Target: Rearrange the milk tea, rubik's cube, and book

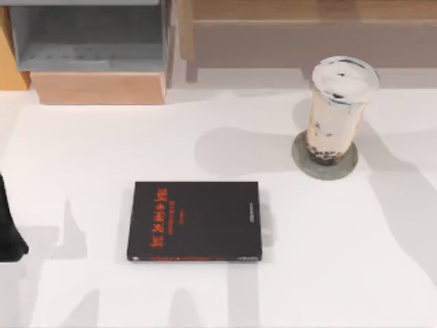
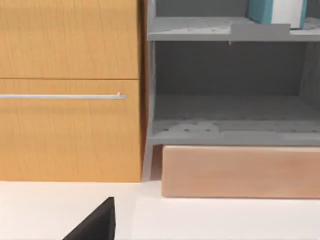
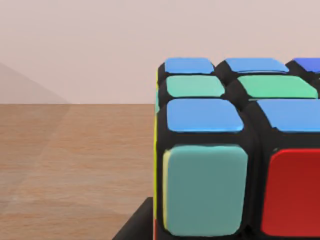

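At the lower centre of the top view you have the black book with red lettering, lying flat on the white bench, its spine edge toward the bottom of the frame. At the left edge of that view, level with the book, a dark part of the left arm pokes in; whether its pincer is spread or pressed together cannot be told.

Further up and to the right you find the milk tea, a clear cup with a white domed lid, beige drink and dark pearls at the bottom. It stands upright on the grey round coaster, well apart from the black book.

At the upper left of the top view sits the grey shelf unit on a pale wooden base, with an orange wooden cabinet just beside it. In the left wrist view you face this same shelf unit; the book, teal-blue with white page edges, stands on the upper shelf at the top right of that frame. A black wedge shows at the bottom edge.

In the right wrist view the rubik's cube sits very close to the camera, on a brown wooden surface, with blue, green, teal and red stickers showing. You cannot tell the right pincer's state either.
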